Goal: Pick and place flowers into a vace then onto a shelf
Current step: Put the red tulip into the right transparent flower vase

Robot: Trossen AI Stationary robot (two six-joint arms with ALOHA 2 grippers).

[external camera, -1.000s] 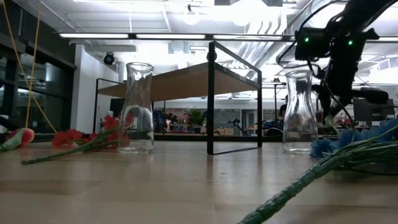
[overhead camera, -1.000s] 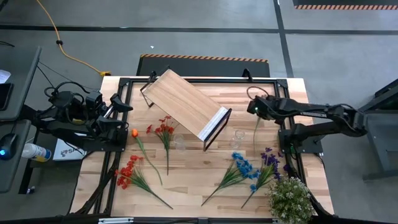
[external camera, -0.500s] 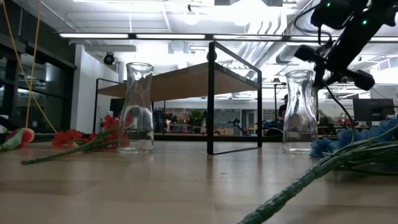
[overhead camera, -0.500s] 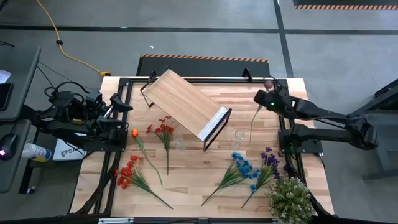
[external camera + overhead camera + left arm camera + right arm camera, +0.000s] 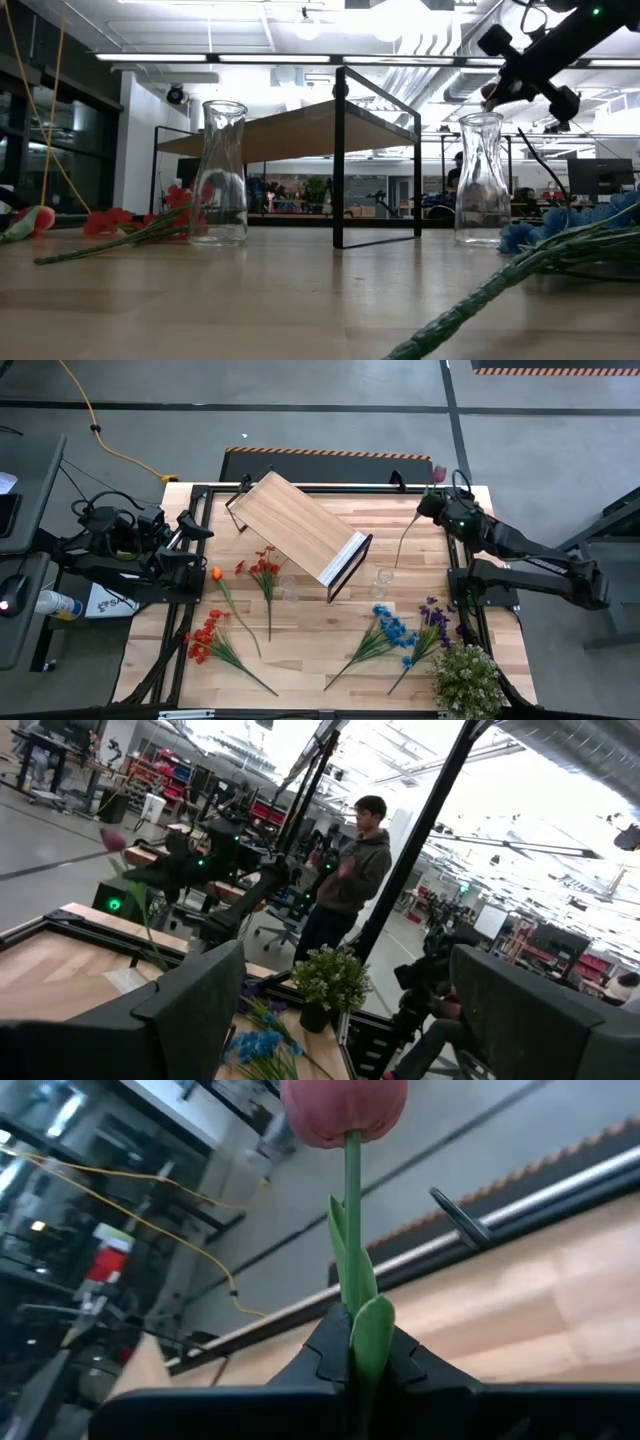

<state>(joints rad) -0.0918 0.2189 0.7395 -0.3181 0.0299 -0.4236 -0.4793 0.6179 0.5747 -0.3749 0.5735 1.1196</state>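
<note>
Pink tulip (image 5: 345,1105) in right claw (image 5: 352,1342)

A grey concrete floor (image 5: 330,425) is crossed by dark lines and a yellow cable (image 5: 110,445). Long ceiling lights (image 5: 270,57) are seen above distant desks, where a person (image 5: 350,870) stands.

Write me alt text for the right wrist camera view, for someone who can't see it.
The right gripper is shut on the green stem of a pink-red tulip, bloom pointing up. Behind it lie the light wood tabletop, a black frame rail, and a grey floor with a yellow cable.
</note>
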